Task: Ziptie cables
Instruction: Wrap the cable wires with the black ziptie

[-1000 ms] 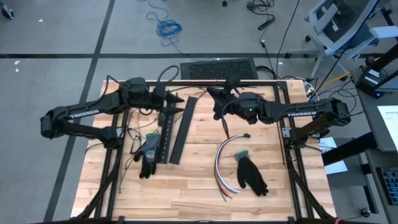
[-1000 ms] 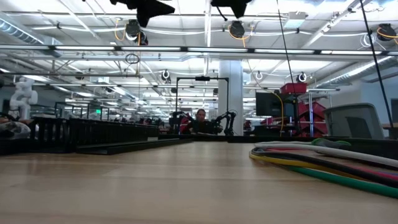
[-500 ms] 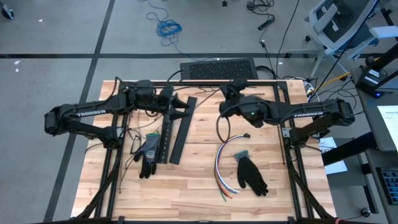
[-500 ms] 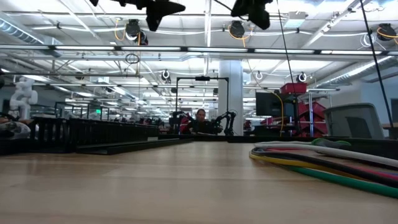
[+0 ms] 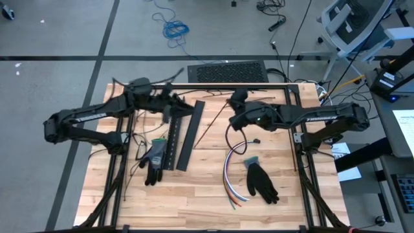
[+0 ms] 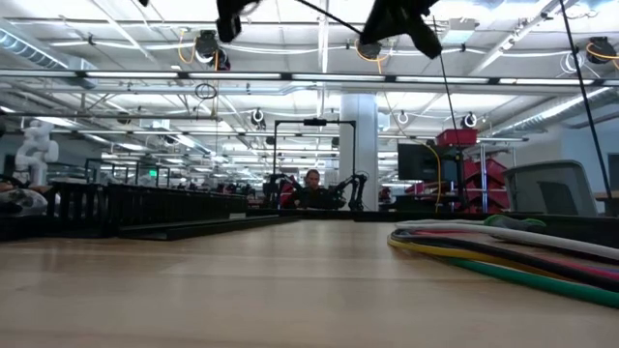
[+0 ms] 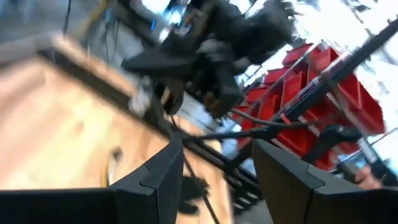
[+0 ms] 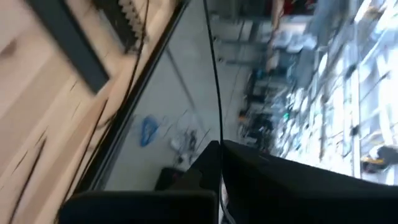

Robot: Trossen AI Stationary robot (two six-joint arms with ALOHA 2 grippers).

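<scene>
High view: I've got both arms up over the far half of the tabletop (image 5: 213, 207), tips facing each other across the middle.
Right gripper (image 5: 233, 103): fingers clenched, and my right wrist view shows a thin black strand (image 8: 214, 74) coming straight out from between them.
Strand: from above it slants off the right fingers down toward the flat black strip (image 5: 189, 136); I take it for the tie, held by one end so the free end can be threaded.
Left gripper (image 5: 174, 103): above the far end of the slotted strip (image 5: 172, 139), fingers released with a clear gap in my left wrist view, nothing clamped.
Why open: my guess is the left is set to receive the strand's free end; I can't tell whether the strand touches either finger.
Cables (image 5: 226, 171): lying loose in a curved bundle on the near right of the tabletop, just beside the right glove (image 5: 261, 181), well apart from both grippers.
Low view: cables (image 6: 503, 251) flat on the wood at the right edge, nothing round them; both grippers hang high at the top.
Left glove (image 5: 154, 158): beside the slotted strip, out of the way.
Progress: early, I'd say, since no tie is round the bundle yet.
Risk: a strand this thin could flop or slip during a handover.
Background: a person (image 6: 311, 179) sits far behind the tabletop.
</scene>
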